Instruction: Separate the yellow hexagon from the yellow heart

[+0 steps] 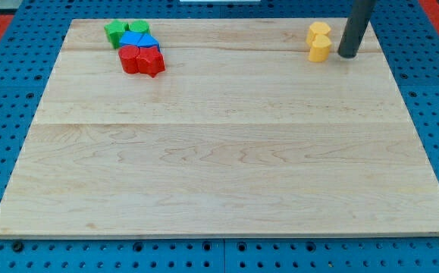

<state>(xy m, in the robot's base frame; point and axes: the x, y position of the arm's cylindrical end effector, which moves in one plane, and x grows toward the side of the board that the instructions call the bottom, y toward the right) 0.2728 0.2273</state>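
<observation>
No pincer on show here, only a straight dark rod (358, 23), so no way to tell clenched or released, and nothing held. My tip (348, 56) down on the wooden surface (219, 167), just beside the two yellow blocks, on the side toward the view's right, close but seemingly not touching. Just to the view's left of my tip, the yellow heart (320, 48), or so it looks. A bit further toward the view's top from there, the yellow hexagon (318, 32), pressed right up against it. Hard to be sure which shape is which at this size. Biggest worry: pushing straight toward the view's left would likely slide both yellow blocks along together, stuck side by side, and nothing would get pulled apart. Another worry: hitting the wrong block, or catching a corner and spinning one into the other again. Also close to the surface's top edge here, so a push toward the view's top could send the hexagon off the wood. Far off toward the view's left of my tip, a bunch of green blocks (126, 32), blue blocks (139, 42) and red blocks (142, 59), well apart, likely safe from any bump.
</observation>
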